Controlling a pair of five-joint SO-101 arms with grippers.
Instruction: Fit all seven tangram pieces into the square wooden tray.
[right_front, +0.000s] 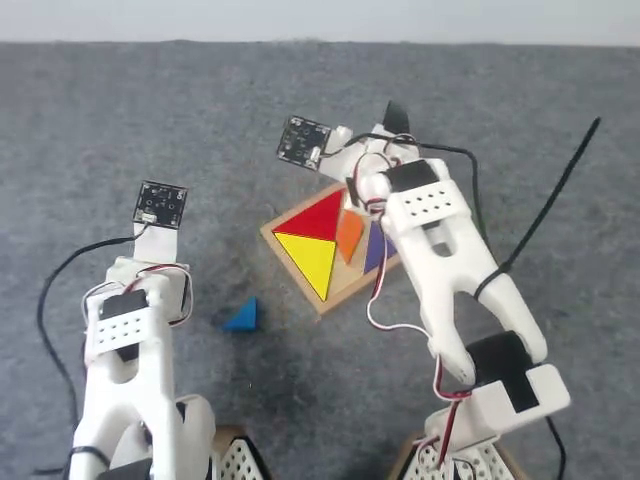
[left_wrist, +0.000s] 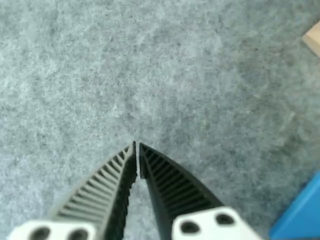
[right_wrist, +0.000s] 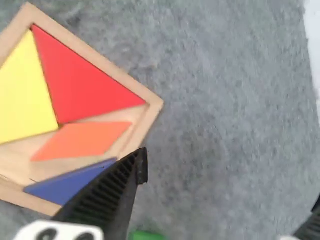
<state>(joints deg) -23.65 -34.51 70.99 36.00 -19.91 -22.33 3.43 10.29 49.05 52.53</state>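
The square wooden tray (right_front: 326, 303) lies mid-table, rotated like a diamond. It holds a red triangle (right_front: 315, 217), a yellow triangle (right_front: 312, 260), an orange piece (right_front: 349, 235) and a purple-blue piece (right_front: 376, 248). In the right wrist view the red triangle (right_wrist: 80, 82), orange piece (right_wrist: 82, 140) and blue piece (right_wrist: 67, 182) lie inside the tray rim (right_wrist: 152, 106). My right gripper (right_wrist: 227, 192) is open over the carpet beside the tray's far corner, with a green bit (right_wrist: 145, 234) under one finger (right_wrist: 117, 192). A loose blue triangle (right_front: 241, 317) lies left of the tray. My left gripper (left_wrist: 136, 146) is shut and holds nothing, with the blue triangle (left_wrist: 300, 215) beside it.
Grey carpet covers the whole table. The right arm (right_front: 450, 260) stretches over the tray's right side, with cables trailing beside it. The left arm (right_front: 130, 330) stands at the front left. A corner of the tray (left_wrist: 313, 37) shows in the left wrist view.
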